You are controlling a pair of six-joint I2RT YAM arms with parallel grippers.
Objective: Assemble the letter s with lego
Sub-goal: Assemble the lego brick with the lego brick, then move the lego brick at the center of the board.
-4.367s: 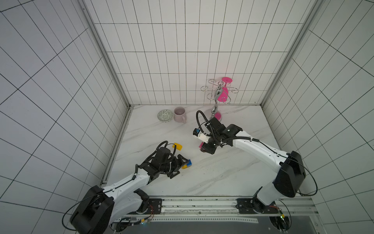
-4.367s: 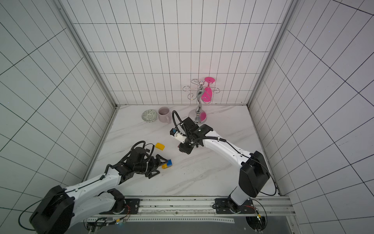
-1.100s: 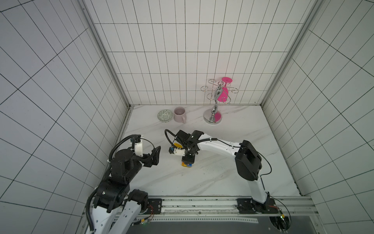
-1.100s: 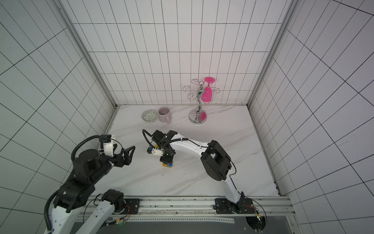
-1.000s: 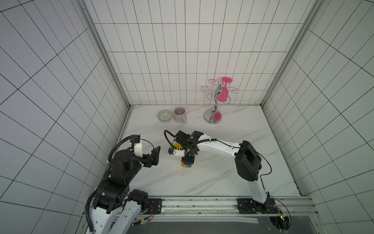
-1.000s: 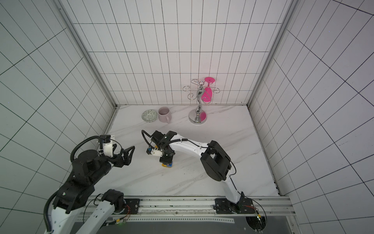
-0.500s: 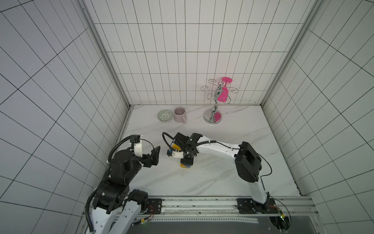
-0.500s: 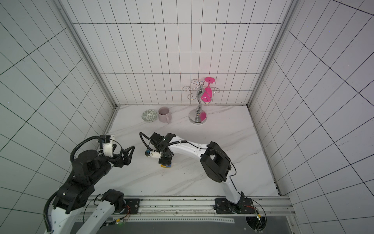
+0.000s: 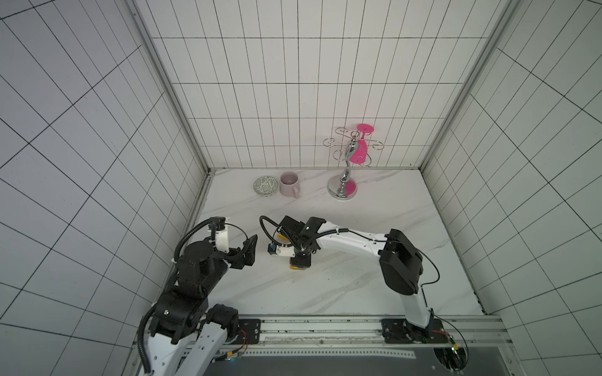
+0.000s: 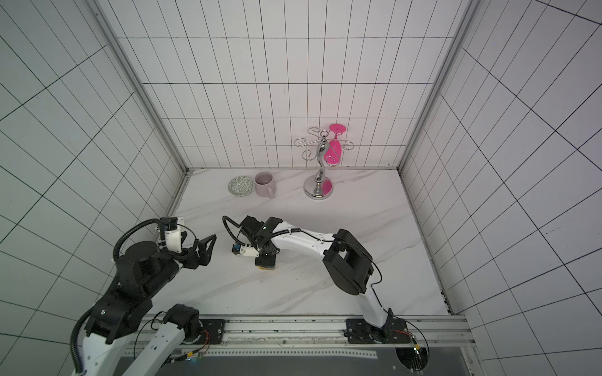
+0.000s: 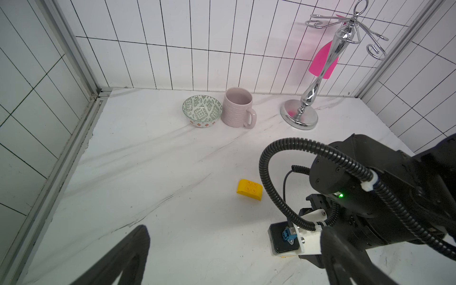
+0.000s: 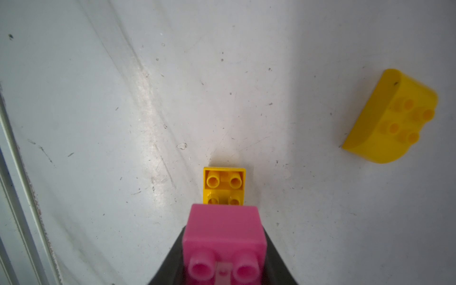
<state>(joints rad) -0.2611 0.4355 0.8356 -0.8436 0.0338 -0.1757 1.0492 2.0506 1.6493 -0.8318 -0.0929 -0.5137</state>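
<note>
My right gripper points down at the table, shut on a pink lego brick. Just beyond the pink brick is a small yellow lego piece with hollow studs; whether they touch I cannot tell. A sliver of that yellow piece shows under the gripper in both top views. A longer rounded yellow lego brick lies loose beside it. My left gripper hangs open and empty, left of the bricks. No finished letter s shows in any view.
At the back stand a patterned bowl, a pale pink mug and a chrome rack with a pink glass hanging on it. Tiled walls close in three sides, and a metal rail runs along the front.
Since the earliest frames my left arm has drawn back from the bricks and my right arm has carried the pink brick over to them. In the last second it crept slightly left.
</note>
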